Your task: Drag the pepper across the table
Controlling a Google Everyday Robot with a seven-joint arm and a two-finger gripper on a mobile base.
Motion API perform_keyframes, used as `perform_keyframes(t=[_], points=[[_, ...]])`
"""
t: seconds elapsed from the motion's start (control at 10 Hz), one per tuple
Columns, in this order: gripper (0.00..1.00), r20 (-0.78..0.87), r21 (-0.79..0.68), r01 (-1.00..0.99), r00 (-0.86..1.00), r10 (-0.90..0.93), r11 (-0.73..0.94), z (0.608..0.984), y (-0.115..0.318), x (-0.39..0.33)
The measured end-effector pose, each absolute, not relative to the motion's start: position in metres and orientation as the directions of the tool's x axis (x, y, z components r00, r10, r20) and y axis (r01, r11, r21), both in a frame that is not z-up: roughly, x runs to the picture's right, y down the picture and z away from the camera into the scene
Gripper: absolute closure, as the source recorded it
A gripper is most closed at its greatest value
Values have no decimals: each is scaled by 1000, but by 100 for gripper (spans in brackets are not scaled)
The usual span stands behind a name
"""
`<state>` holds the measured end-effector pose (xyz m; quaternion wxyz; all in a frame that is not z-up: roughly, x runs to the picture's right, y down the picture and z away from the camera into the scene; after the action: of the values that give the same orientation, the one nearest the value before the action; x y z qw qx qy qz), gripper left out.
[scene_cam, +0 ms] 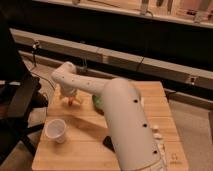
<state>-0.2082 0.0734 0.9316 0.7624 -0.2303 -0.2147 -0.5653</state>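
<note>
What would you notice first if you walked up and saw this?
The huge white robot arm catches the eye first. It bends across the wooden table, with its end effector low over the far left corner, right by a small orange thing that may be the pepper. Next comes the white paper cup, standing upright near the table's front left edge.
</note>
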Motion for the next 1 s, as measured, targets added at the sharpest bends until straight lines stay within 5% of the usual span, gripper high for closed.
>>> perform_keyframes(t=[1.0], points=[[20, 540, -67, 960, 263, -800, 271, 972, 60, -202]])
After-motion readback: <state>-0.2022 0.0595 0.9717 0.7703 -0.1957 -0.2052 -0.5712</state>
